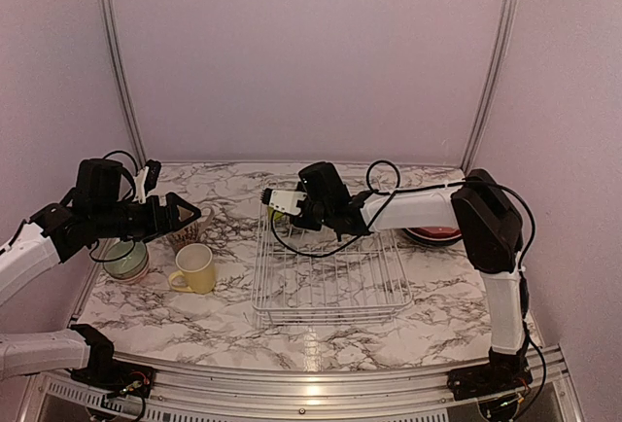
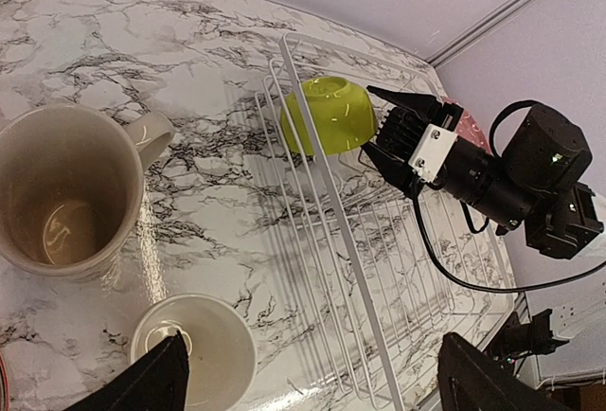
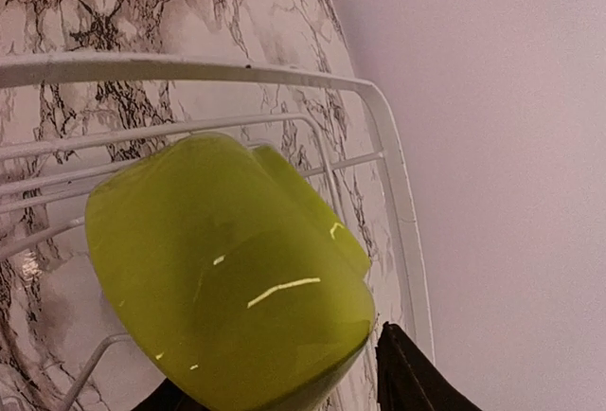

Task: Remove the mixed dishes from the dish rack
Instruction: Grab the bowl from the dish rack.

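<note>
The white wire dish rack (image 1: 330, 286) stands mid-table. A lime bowl (image 1: 277, 214) leans on edge in its far left corner, and it also shows in the left wrist view (image 2: 327, 113) and the right wrist view (image 3: 227, 278). My right gripper (image 1: 276, 205) is open, with one jaw on each side of the bowl's edge and a small gap at the right finger (image 3: 407, 373). My left gripper (image 1: 192, 214) is open and empty above the cream mug (image 1: 185, 233). A yellow mug (image 1: 195, 268) and a pale-green bowl (image 1: 126, 260) sit on the table to the left.
A red plate (image 1: 433, 236) lies on the table right of the rack, partly hidden by my right arm. The rack (image 2: 379, 269) holds nothing else that I can see. Purple walls close in the back and sides.
</note>
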### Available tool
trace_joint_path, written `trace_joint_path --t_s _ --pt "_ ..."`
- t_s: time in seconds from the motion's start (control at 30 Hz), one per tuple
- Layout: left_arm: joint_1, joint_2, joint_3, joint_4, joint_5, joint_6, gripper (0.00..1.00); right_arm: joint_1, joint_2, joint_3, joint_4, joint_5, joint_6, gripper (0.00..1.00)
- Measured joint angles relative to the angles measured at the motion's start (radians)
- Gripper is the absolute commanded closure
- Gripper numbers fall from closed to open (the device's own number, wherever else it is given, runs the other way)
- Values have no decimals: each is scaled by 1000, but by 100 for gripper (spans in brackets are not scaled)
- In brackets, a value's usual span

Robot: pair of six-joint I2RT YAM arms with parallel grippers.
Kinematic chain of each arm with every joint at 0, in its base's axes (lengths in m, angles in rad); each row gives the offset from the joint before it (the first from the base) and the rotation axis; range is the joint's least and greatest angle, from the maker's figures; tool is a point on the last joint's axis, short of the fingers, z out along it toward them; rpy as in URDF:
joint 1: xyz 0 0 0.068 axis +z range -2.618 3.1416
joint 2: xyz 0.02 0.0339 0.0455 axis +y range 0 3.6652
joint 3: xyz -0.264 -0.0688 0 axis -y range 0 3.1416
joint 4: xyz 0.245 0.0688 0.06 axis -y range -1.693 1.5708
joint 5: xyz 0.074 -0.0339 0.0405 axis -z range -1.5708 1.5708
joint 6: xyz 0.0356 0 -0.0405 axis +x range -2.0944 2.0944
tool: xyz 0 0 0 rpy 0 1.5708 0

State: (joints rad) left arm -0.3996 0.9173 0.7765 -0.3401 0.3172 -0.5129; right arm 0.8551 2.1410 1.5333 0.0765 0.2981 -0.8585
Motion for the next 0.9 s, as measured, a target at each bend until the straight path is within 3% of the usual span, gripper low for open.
trace_joint_path --t_s 0.13,0.43,0.9 --pt "0 0 0 0 0 0 6 0 0 0 25 0 -27 49" --pt "0 0 -2 0 0 -3 6 12 0 1 67 -27 -61 70" --pt "0 0 -9 0 -1 -4 6 16 0 -10 159 8 -109 92"
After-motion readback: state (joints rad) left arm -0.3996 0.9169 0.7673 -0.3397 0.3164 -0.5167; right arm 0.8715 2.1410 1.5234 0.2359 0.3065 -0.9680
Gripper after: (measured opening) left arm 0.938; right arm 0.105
